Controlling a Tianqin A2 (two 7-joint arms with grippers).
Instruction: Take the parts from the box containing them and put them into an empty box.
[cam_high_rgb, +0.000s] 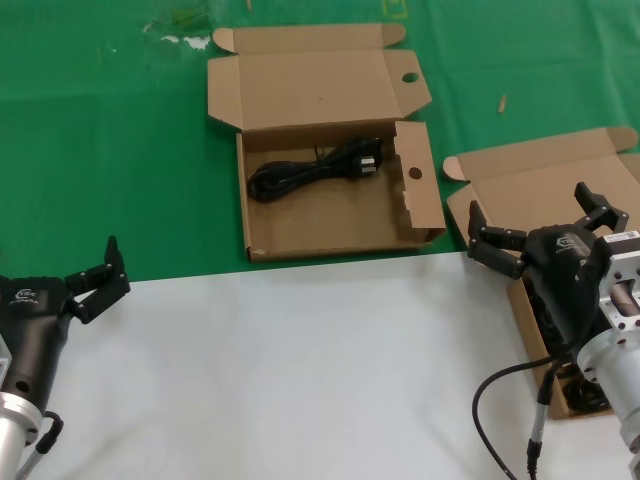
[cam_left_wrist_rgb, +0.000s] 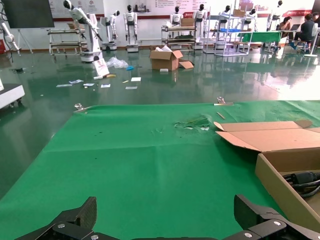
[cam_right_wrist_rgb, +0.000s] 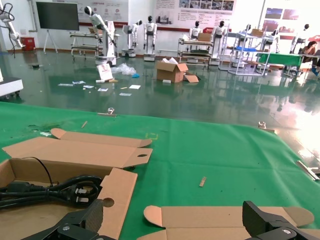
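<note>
The right gripper (cam_high_rgb: 545, 232), a black claw with its two fingers spread wide apart and holding nothing, hangs over the plain brown cardboard box without holes (cam_high_rgb: 535, 185) at the table's right edge. Under it, dark cables (cam_high_rgb: 588, 395) fill that box, too hidden by the arm to count. To its left sits the wide brown cardboard box with round holes in its flaps (cam_high_rgb: 415, 205). One coiled black power cable with a plug (cam_high_rgb: 318, 168) lies inside, well apart from the claw. There are two boxes. The left gripper (cam_high_rgb: 97, 277) waits low on the left, fingers open too
</note>
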